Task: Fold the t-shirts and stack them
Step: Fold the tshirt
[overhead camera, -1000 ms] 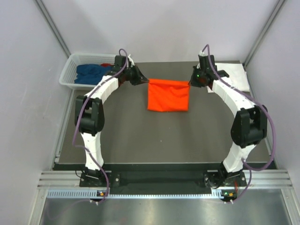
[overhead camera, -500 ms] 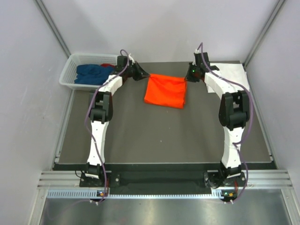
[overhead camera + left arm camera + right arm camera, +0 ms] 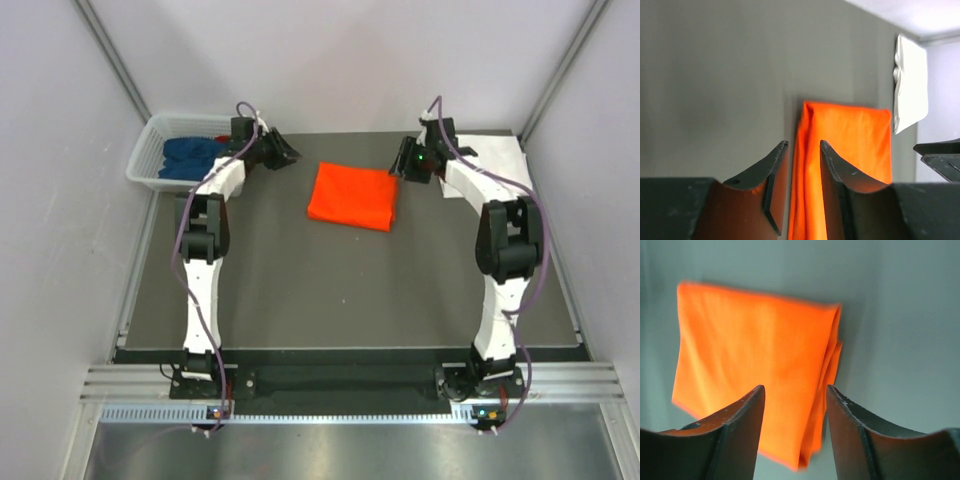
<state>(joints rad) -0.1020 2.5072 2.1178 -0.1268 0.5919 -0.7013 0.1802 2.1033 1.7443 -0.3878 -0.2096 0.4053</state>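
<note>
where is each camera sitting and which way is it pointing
Top external: above and behind the bases, looking down on the table; left arm and right arm show whole, left gripper and right gripper open either side of the orange shirt.
Left wrist: on the left arm, facing right across the table; its own fingers show, white shirt beyond.
Right wrist: on the right arm, facing down at the table; its own fingers show.
Shared: all three see the orange shirt.

Soft matt orange cloth t-shirt (image 3: 350, 196) on matt grey table (image 3: 300, 290).
</note>
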